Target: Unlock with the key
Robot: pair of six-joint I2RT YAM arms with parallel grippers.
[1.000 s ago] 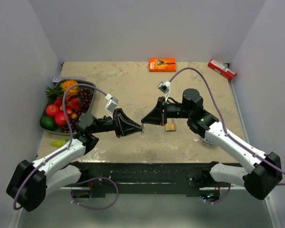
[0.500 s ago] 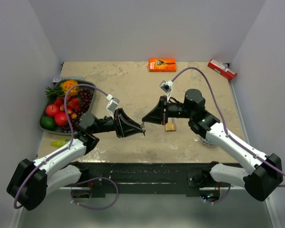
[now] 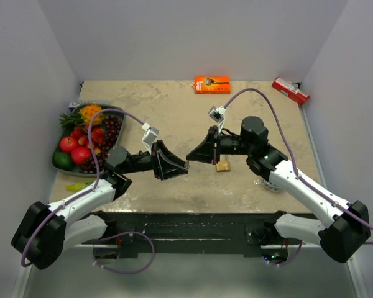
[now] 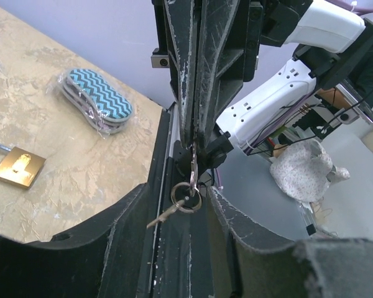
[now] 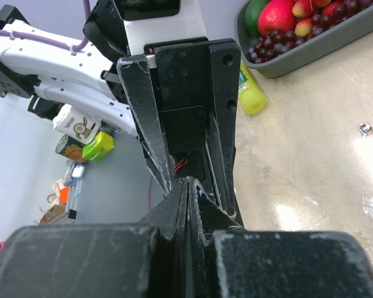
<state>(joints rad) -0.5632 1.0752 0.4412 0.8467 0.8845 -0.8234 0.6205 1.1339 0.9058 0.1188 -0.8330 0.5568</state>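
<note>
A brass padlock lies on the table under my right arm; it also shows in the left wrist view. My two grippers meet tip to tip above the table's middle. My right gripper is shut on a small key. A key ring with a second key dangles below it. My left gripper is open, its fingers apart on either side of the ring without touching it. In the right wrist view my right gripper is pressed shut, and the key is hidden between the pads.
A grey fruit tray stands at the left edge, with a yellow-green bottle in front of it. An orange box and a red pack lie at the back. A chevron-patterned pouch lies near the front right.
My left arm has barely moved, but its gripper has opened wider. The right arm has barely moved and stays shut.
</note>
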